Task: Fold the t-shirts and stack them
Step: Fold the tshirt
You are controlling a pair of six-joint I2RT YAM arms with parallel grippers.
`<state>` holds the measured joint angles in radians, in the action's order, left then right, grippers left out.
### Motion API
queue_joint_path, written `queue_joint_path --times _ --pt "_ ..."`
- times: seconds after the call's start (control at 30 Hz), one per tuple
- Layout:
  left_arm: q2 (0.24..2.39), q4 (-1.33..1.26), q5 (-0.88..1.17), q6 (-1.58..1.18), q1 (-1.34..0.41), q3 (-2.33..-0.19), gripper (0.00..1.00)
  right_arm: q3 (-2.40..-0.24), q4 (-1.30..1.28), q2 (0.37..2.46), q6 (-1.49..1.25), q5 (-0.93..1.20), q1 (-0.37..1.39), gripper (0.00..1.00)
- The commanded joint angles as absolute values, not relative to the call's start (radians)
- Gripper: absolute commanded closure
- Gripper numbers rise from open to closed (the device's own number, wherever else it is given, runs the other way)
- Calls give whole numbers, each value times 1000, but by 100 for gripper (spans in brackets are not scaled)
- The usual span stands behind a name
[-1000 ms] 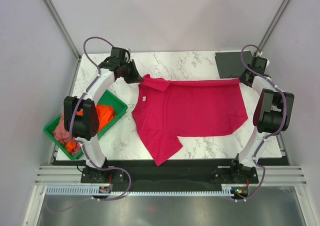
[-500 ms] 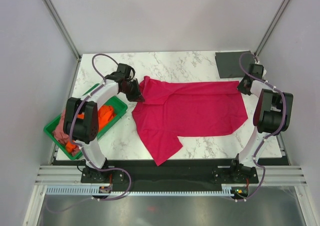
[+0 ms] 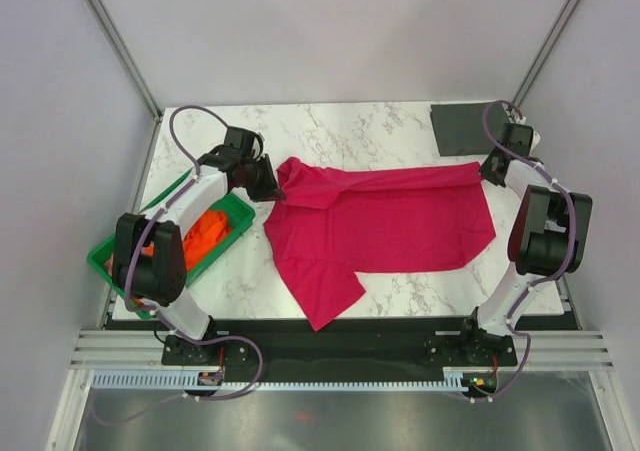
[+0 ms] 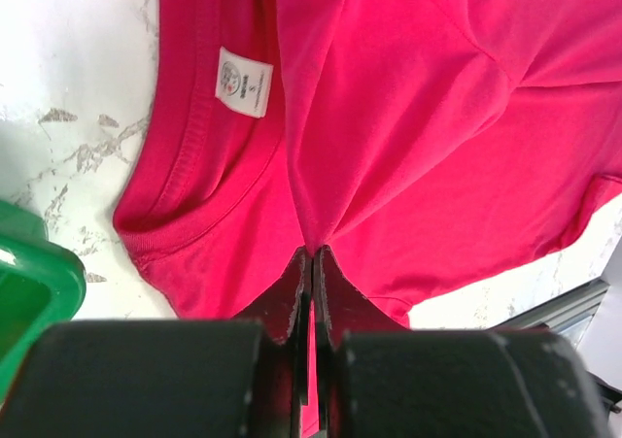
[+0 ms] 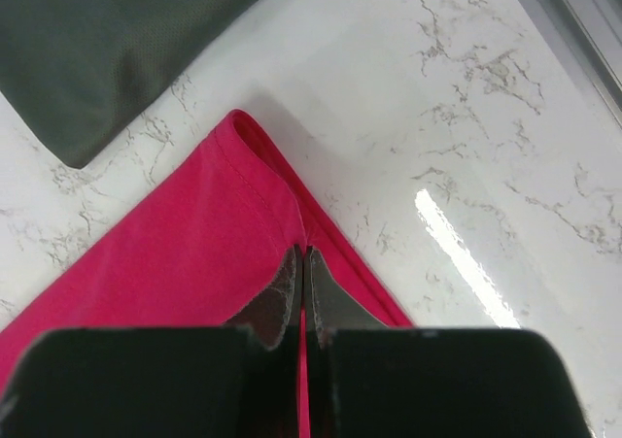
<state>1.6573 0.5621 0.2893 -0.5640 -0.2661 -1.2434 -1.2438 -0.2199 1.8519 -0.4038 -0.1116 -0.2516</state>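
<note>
- Lying spread at centre frame on tabletop [image 3: 350,131]: crimson t-shirt [image 3: 390,221].
- Clamped on its collar-side fold, centre-left: left end effector [image 4: 311,253].
- Clamped on its hem corner, upper right: right end effector [image 5: 303,253].
- In green tray [image 3: 237,209], left: orange t-shirt [image 3: 205,231].

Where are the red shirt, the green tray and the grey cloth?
red shirt [image 3: 400,221]: overhead view, middle of its body.
green tray [image 3: 236,221]: overhead view, bare corner beside the shirt.
grey cloth [image 3: 462,129]: overhead view, its middle.

One t-shirt [image 3: 390,216] is plain crimson-red, its neck label [image 4: 243,82] white. The table [image 3: 380,131] is white, grey-veined marble; the tray [image 3: 236,211] green; the cloth [image 3: 462,128] dark grey.
</note>
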Motion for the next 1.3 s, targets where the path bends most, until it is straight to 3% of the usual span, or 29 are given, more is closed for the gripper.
queue_joint_path --times 0.0,0.23,0.3,0.33,0.37,0.4,0.5,0.6,0.8,0.97,1.27 --pt "1652 549 272 -600 -267 -1194 98 -1216 -227 1818 -403 -149 -259 100" --pt "1693 531 250 -603 -287 -1143 98 -1200 -218 1848 -406 -163 -261 97" --pt "1695 529 247 -604 -290 -1135 98 -1207 -221 1855 -408 -167 -259 94" --pt "1694 528 245 -607 -293 -1126 97 -1212 -230 1858 -410 -169 -261 87" --pt "1687 529 247 -607 -295 -1121 94 -1229 -239 1856 -413 -172 -261 82" --pt "1681 526 252 -606 -301 -1118 83 -1239 -253 1856 -417 -181 -259 78" --pt "1643 531 252 -588 -313 -1104 65 -1299 -352 1845 -443 -222 -261 73" --pt "1592 529 226 -569 -313 -1114 55 -1362 -509 1835 -466 -291 -259 72" --pt "1637 518 255 -529 -314 -1279 52 -1359 -439 1836 -454 -56 -249 75" --pt "1855 497 305 -528 -318 -1468 54 -1345 -286 1884 -457 84 -241 73" --pt "2181 483 263 -523 -319 -1836 55 -1391 -167 2052 -469 106 -244 73"
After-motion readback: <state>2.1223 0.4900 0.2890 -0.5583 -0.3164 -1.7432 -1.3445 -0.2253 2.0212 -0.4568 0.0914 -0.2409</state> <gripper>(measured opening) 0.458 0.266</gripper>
